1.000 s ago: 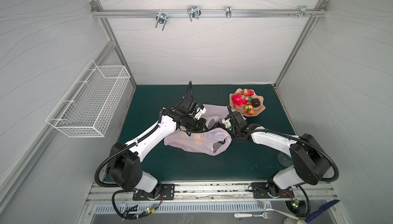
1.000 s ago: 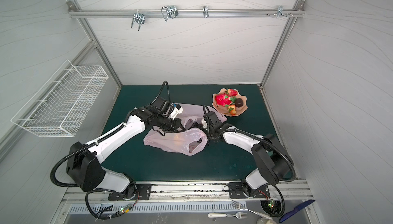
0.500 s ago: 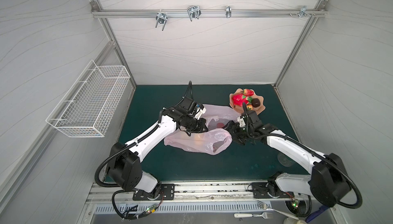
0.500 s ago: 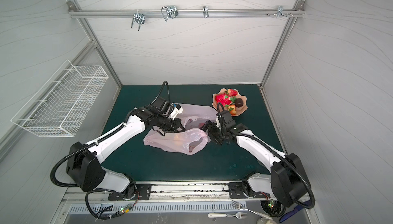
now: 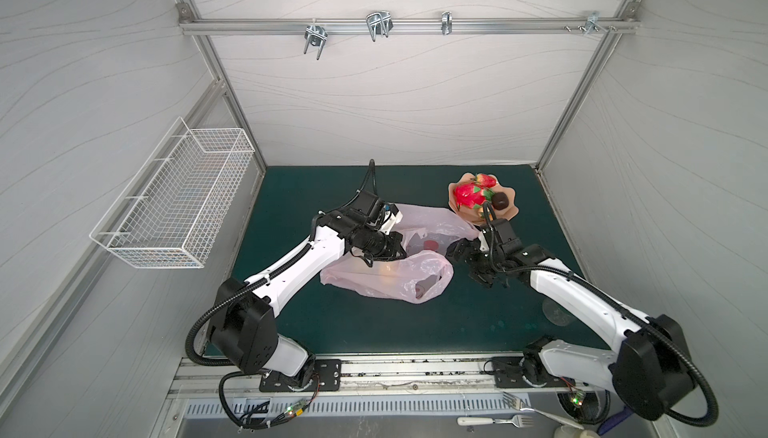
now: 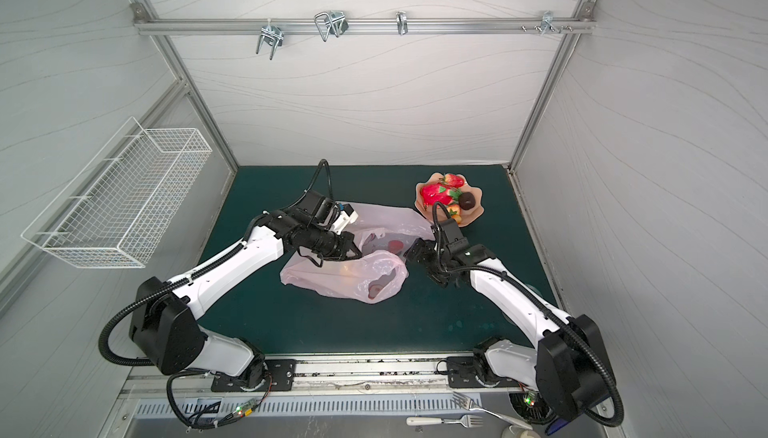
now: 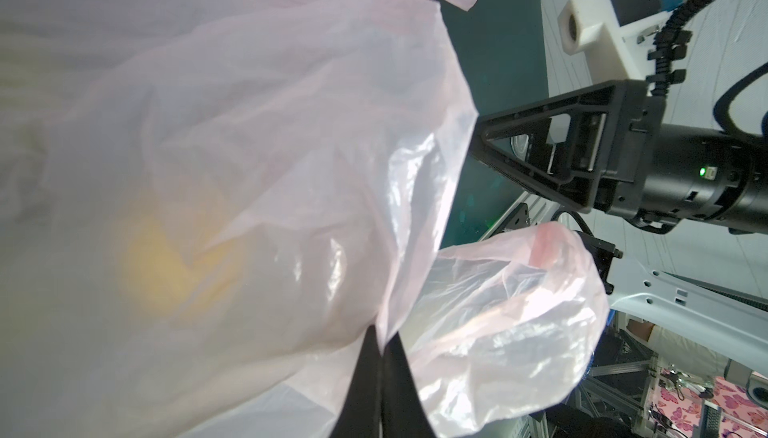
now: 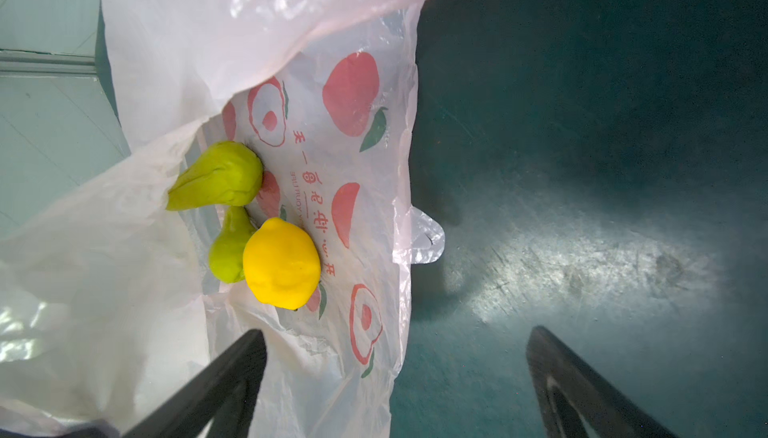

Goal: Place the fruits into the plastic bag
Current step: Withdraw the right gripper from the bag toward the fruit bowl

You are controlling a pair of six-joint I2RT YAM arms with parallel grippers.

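Mid-frame, left gripper (image 5: 402, 249) pinches the bag (image 5: 386, 278) rim, likely to prop its mouth open. Right gripper (image 8: 397, 332) jaws stand wide, empty, near the lemon (image 8: 281, 263).

Mouth open: the bag (image 5: 386, 280) gapes toward the wide-spread right claw (image 5: 462, 263), its upper film pinched up by the left claw (image 5: 400, 249). A lemon (image 8: 282, 263) and pears (image 8: 220, 178) crowd the inner end, leaving printed film clear near the lip. Bare counter (image 5: 415, 323) lies open in front of the bag. The left arm (image 5: 307, 261) bars the bag's left side; a heaped plate (image 5: 513, 209) stands close behind the right claw.
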